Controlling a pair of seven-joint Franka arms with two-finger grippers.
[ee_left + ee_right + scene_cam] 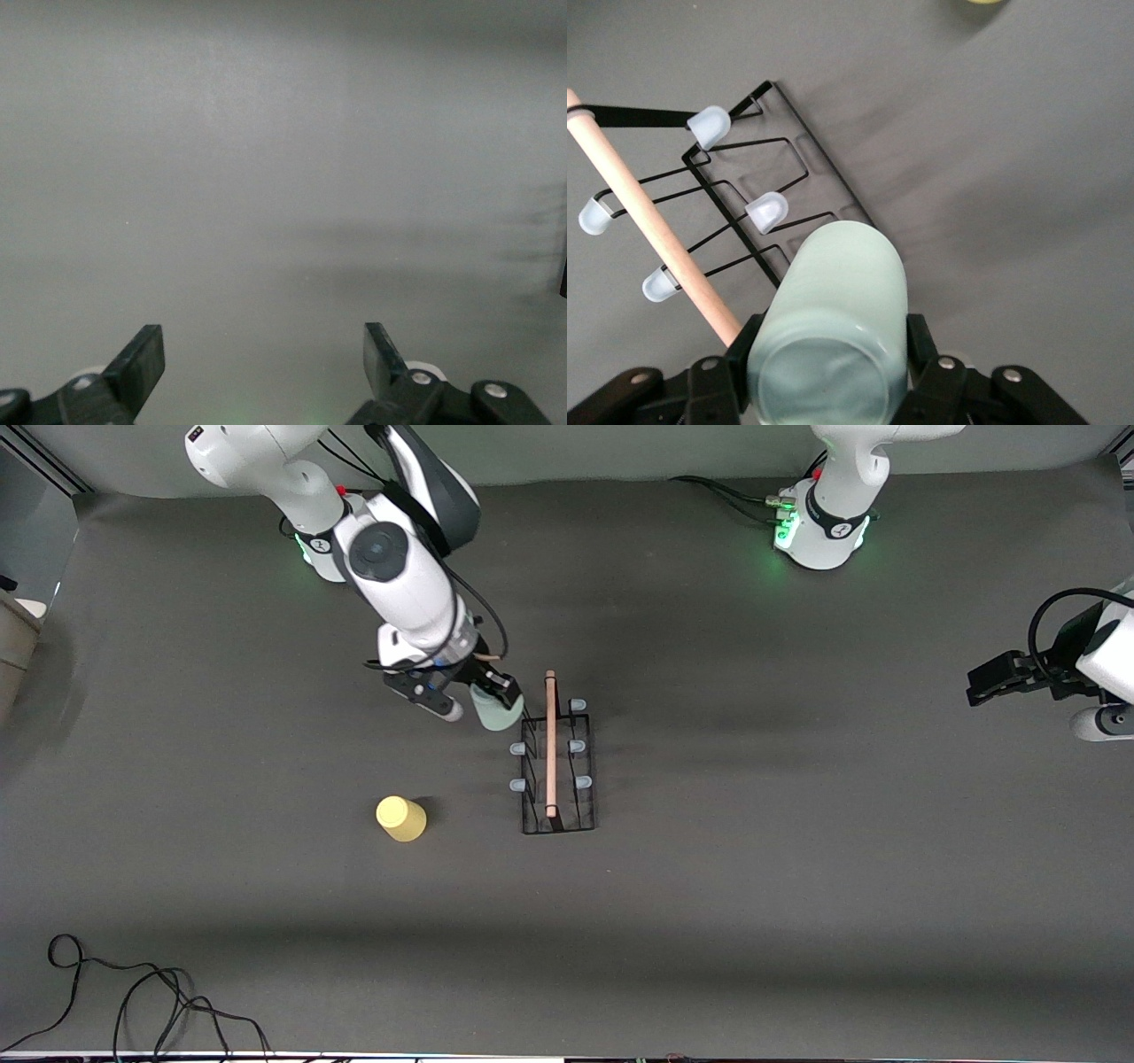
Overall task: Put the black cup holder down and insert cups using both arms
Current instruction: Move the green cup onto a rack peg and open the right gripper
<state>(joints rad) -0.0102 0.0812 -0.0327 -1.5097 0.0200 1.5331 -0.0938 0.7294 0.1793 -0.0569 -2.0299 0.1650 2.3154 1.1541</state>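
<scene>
- Grey matting covers the whole counter (pixel 709 921), and loose black cables (pixel 133 1001) trail at its edge nearest the front camera.
- Right claw (pixel 483 691), clamped on the pale green cup (pixel 833 328), hangs over the rack end farthest from the front camera.
- Black cup holder (pixel 558 766) stands mid-counter, its wooden handle (pixel 647 221) along the top and its blue-tipped pegs bare.
- Yellow cup (pixel 401 818) sits upside down, toward the right arm's end.
- Left claw (pixel 266 367) waits, spread wide and empty, at the left arm's end; only its wrist view shows the gap.
</scene>
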